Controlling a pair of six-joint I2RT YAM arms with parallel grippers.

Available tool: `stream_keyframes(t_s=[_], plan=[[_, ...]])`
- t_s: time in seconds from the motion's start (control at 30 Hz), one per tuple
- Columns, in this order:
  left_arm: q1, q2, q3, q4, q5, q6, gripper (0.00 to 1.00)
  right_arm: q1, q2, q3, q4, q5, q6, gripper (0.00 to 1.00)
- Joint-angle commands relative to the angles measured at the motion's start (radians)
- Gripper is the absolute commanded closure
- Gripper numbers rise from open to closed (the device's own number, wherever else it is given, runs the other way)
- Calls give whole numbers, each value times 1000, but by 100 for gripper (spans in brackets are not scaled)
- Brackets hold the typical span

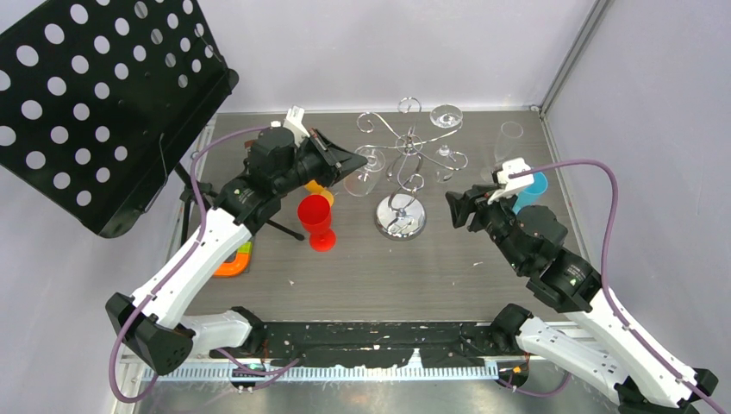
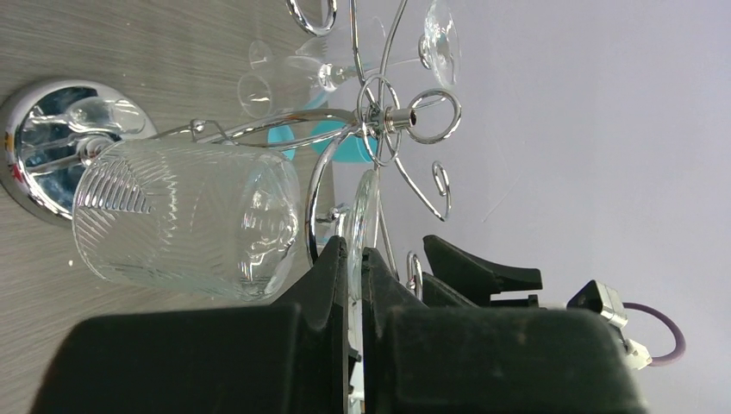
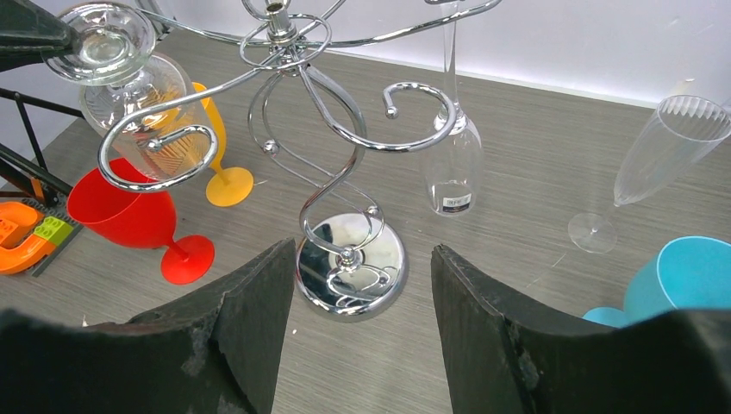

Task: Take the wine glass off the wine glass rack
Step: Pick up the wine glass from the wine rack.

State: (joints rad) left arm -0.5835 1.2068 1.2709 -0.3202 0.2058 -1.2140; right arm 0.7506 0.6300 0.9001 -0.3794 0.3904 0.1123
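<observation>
Clear ribbed glass forms the wine glass [image 2: 181, 216], which hangs bowl-down and tilted against a curled arm of the wine glass rack [image 1: 401, 216]. Its round foot is pinched edge-on between the closed jaws of the left gripper [image 2: 353, 254], and the bowl lies just beyond the fingertips and off to one side. I cannot tell whether the stem rests in the arm's curl. The rack's loop-topped post stands a little past those jaws. The right gripper [image 3: 362, 250] is well apart from the glass, its jaws partly open and holding nothing. Straight ahead between them is the rack's mirrored base on the grey wood-grain table [image 1: 448, 276]. Ahead of these jaws and slightly to the right, a slim clear glass [image 3: 452, 164] hangs from another scroll arm. Farther right a fluted champagne glass [image 3: 655, 155] stands on the table, and a blue cup [image 3: 690, 276] sits just beside the right finger. Ahead of the left finger stands a red goblet [image 3: 129, 216], with a yellow goblet [image 3: 220, 147] beyond it and an orange toy [image 3: 26, 241] further left. A black perforated music stand [image 1: 95, 95] rises behind and left of the left gripper's jaws.
</observation>
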Motion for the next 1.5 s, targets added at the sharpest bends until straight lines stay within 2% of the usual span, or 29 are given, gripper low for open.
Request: stream_keyframes(t_s=[0.0, 0.47, 0.73, 1.47], plan=[[0, 12, 26, -51, -24, 47, 100, -4, -18, -2, 50, 2, 10, 35], [9, -29, 100, -111, -16, 95, 100, -6, -22, 11, 46, -1, 19, 35], [45, -54, 88, -100, 10, 103, 100, -4, -23, 16, 36, -7, 27, 35], [99, -10, 173, -70, 66, 100, 100, -5, -11, 5, 47, -10, 31, 36]])
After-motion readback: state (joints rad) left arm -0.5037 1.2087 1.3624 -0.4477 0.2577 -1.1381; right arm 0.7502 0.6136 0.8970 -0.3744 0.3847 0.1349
